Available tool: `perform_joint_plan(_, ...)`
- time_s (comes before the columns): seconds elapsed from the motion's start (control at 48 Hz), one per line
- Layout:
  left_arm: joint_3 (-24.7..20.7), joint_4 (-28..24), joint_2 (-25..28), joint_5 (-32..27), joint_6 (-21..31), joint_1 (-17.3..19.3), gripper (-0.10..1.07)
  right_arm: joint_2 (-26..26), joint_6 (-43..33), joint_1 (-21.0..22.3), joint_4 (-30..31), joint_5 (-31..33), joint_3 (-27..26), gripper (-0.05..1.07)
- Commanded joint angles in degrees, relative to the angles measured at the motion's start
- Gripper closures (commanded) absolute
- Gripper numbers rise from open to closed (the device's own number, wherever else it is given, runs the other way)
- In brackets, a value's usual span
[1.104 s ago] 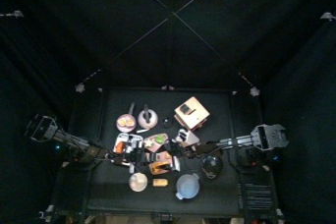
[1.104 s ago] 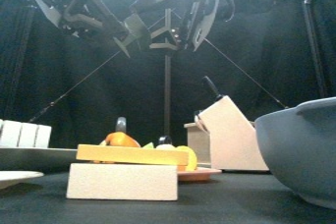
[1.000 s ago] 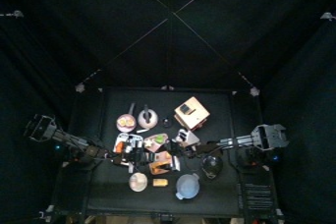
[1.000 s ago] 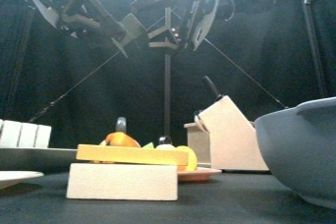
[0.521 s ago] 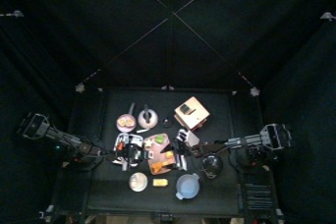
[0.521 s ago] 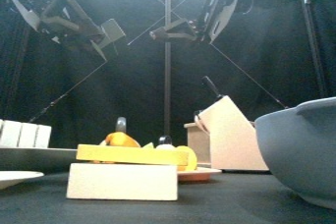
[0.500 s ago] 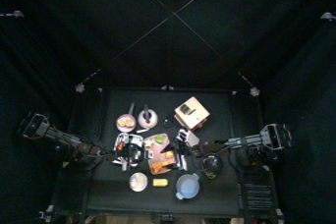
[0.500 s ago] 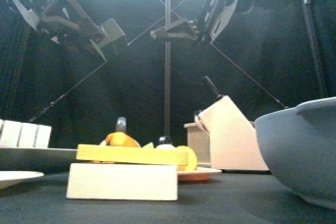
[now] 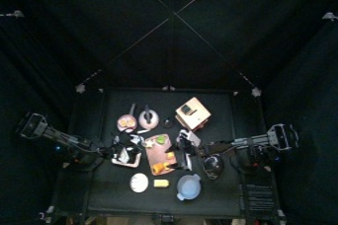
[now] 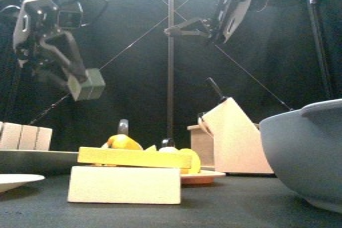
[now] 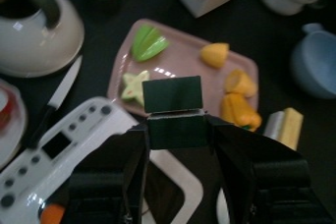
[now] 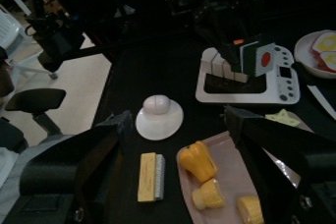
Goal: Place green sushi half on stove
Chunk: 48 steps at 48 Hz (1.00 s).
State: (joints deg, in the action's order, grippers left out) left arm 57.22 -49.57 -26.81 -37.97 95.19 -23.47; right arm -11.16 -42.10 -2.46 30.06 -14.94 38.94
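Dim throughout: black curtains swallow most light, and only the table [image 9: 224, 120] at the overhead view's middle is lit. From table height, light falls from above behind the blue bowl [image 10: 305, 150], which sits near and soft-edged. Beyond the pink tray [image 11: 174, 56], the left wrist view blurs.

Small black table [image 9: 224, 108] enclosed by black curtains [image 9: 53, 61] on three sides; thin pale cords [image 9: 169, 14] crossing overhead; beyond the curtains, a pale room floor [image 12: 79, 76] and a black office chair [image 12: 27, 105]; bright backlight above.
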Motion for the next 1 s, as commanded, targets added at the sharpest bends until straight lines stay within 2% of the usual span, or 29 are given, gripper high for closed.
perform_joint_plan(0.0, -3.69, 7.82, 2.55, -4.13, -4.22, -0.97, 0.35, -1.76, -0.18, 0.09, -0.18, -0.26, -0.79, -0.01)
perform_joint_plan(0.083, -5.98, 12.39, 4.92, -8.09, -6.94, -0.97, 0.35, -1.58, -0.18, 0.18, -0.18, -0.18, -0.79, -0.01)
perform_joint_plan(0.208, -8.26, 15.38, 7.91, -11.6, -7.21, -0.97, 0.35, -1.32, -0.18, 0.18, -0.26, -0.18, -0.62, -0.01)
perform_joint_plan(0.375, -9.93, 17.84, 12.39, -11.69, -7.56, -0.97, 0.34, -1.14, -0.18, 0.26, -0.26, -0.18, -0.44, -0.01)
perform_joint_plan(0.583, -10.9, 16.7, 13.54, -11.69, -7.65, -0.88, 0.29, -1.05, -0.18, 0.26, -0.26, -0.18, -0.44, -0.01)
perform_joint_plan(0.854, -10.99, 14.68, 13.01, -11.69, -7.56, -1.05, 0.11, -0.79, -0.18, 0.26, -0.26, -0.18, -0.35, -0.01)
perform_joint_plan(0.979, -10.99, 14.77, 13.01, -11.69, -7.56, -1.05, 0.11, -0.79, -0.18, 0.26, -0.26, -0.18, -0.35, -0.01)
